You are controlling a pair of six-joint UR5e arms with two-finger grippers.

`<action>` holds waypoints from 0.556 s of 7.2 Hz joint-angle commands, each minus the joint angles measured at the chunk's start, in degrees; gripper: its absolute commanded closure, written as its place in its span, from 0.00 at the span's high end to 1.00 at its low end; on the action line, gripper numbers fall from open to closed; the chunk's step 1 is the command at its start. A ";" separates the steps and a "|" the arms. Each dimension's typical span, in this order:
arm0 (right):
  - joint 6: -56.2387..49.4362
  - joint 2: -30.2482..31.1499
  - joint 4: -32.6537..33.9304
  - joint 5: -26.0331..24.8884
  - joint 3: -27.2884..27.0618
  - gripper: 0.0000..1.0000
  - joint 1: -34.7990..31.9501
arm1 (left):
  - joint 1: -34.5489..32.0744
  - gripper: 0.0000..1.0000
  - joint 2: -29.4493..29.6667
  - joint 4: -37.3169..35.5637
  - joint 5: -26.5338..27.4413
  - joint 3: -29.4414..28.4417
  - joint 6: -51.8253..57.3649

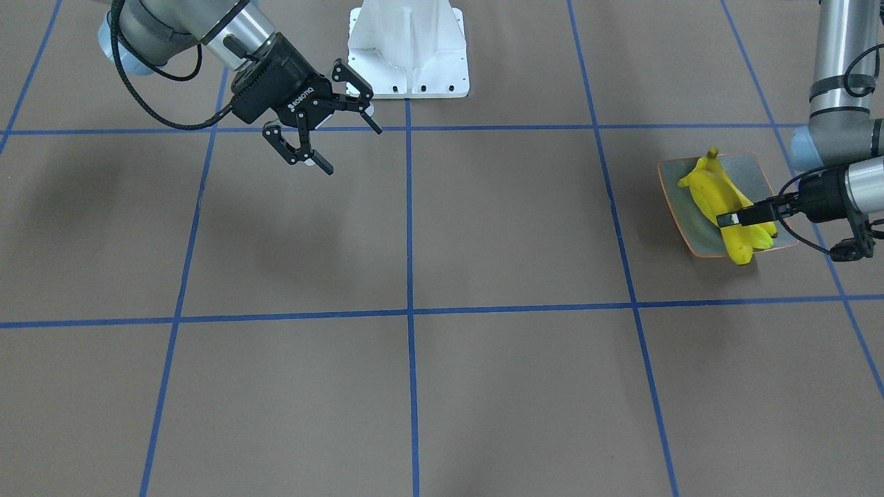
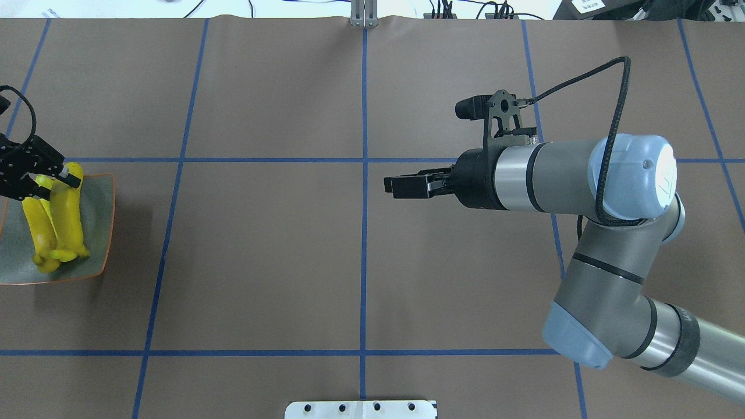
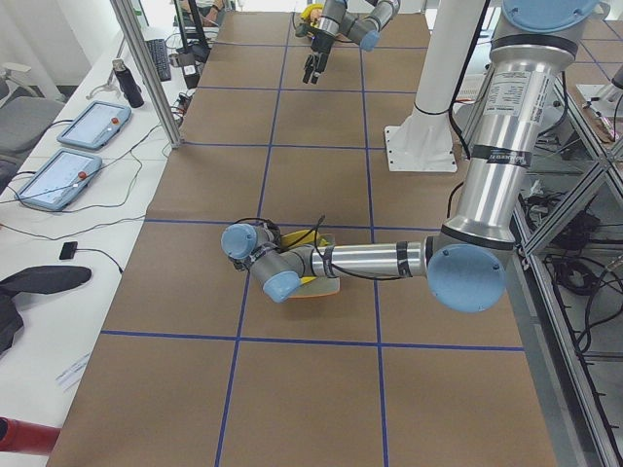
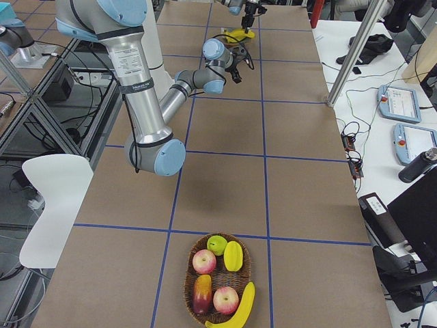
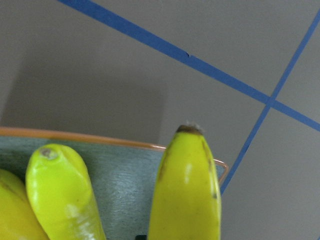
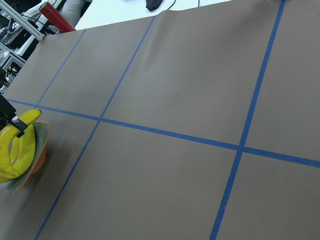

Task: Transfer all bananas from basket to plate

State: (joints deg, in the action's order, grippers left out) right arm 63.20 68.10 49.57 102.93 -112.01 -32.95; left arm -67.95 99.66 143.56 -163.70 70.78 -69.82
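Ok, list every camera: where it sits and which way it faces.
Front-facing: across the table, facing the robot; right pincer, left pincer, white base.
Overhead: behind the robot, looking down; right arm.
Exterior left: table's left end; left arm near.
Exterior right: right end, by the fruit basket; right arm.
Left wrist: close over the bananas; no arm.
Right wrist: along the table; only the left pincer.
Shared: front-facing and overhead both show the plate.

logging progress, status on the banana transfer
Right gripper open, empty, mid-table. Left gripper at bananas on plate, grip unclear. One banana remains in basket. No obstruction seen.
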 commanded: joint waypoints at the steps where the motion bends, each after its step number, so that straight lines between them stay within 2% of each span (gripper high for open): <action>1: 0.79 -0.16 0.00 -0.01 -0.05 1.00 0.00 | 0.01 1.00 -0.79 1.46 -0.04 0.06 -0.14; 3: 0.88 0.36 0.35 -0.01 -0.57 1.00 -0.35 | -1.64 1.00 -1.57 2.51 -0.65 2.41 -0.23; 4: 2.36 1.23 0.70 -0.01 -1.01 1.00 -1.49 | -4.88 1.00 -2.19 5.65 -2.57 2.52 -0.31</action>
State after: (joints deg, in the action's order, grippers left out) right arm 64.43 68.53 49.91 102.92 -112.50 -33.50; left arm -69.93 98.17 146.54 -164.69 72.58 -70.04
